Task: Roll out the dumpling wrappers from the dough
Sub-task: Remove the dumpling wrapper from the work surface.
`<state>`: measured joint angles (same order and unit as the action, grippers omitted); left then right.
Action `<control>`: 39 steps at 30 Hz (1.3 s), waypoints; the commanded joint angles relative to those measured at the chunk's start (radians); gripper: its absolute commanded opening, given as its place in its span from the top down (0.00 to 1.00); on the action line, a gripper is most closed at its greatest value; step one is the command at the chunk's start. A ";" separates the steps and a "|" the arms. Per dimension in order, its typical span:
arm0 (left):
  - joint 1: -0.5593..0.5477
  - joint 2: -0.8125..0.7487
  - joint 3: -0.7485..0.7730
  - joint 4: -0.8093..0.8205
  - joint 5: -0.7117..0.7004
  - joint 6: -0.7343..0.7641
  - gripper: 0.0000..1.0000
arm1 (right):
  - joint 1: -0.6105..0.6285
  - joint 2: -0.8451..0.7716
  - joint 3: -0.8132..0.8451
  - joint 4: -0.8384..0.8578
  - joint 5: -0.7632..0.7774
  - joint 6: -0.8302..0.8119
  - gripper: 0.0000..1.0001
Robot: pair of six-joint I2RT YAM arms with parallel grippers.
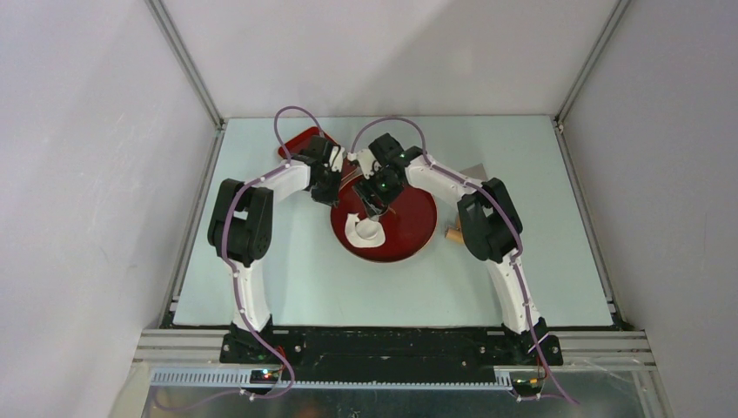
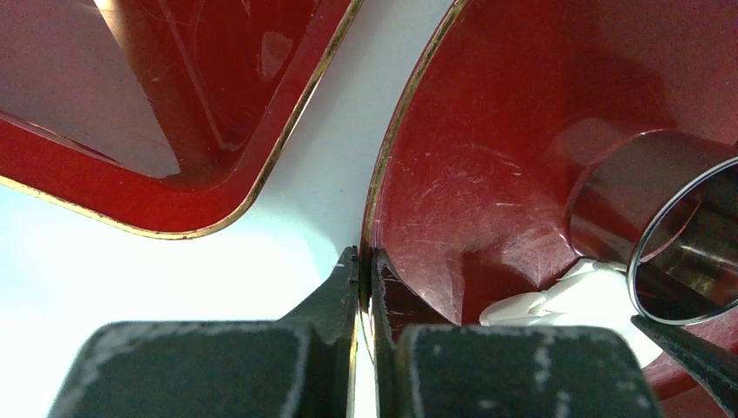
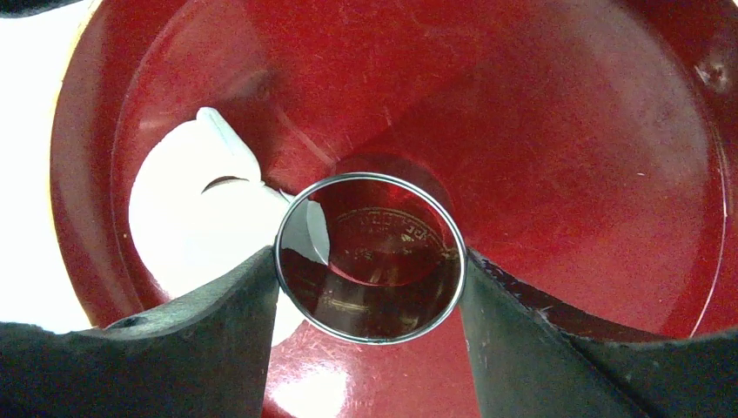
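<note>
Dumpling wrapper: flat white dough piece, rounded edge, on the round red plate, near-left part in the top view. A ragged dough strip curls along one side of it, touching; a thin curved cut shows between them.

Metal ring cutter: upright over the plate, just beside the wrapper. A sliver of dough shows inside its rim. Cannot tell whether the ring touches the plate.

Right gripper: clamped on the ring, one finger on each side.

Left gripper: fingers narrowed onto the plate's gold-edged rim, pinching it.

Red rectangular tray: beside the plate at far left, a strip of bare table between them.

Table: pale, matte. A small brown object lies right of the plate, apart from it.

Room: plain white walls, aluminium frame posts at the far corners.
</note>
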<state>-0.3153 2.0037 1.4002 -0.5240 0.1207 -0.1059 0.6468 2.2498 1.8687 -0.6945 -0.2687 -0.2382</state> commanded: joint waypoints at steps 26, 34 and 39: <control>0.002 -0.036 -0.013 -0.008 -0.017 0.002 1.00 | 0.024 -0.059 -0.152 -0.143 0.502 -0.187 0.41; 0.002 -0.038 -0.015 -0.006 -0.018 0.002 1.00 | 0.018 -0.149 -0.191 -0.169 0.390 -0.179 0.41; 0.002 -0.038 -0.014 -0.005 -0.017 0.002 1.00 | 0.026 -0.164 -0.111 -0.169 0.288 -0.126 0.42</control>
<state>-0.3153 2.0037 1.4002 -0.5236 0.1165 -0.1085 0.6708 2.1193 1.7134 -0.7876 0.1123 -0.4000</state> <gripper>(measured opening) 0.066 0.718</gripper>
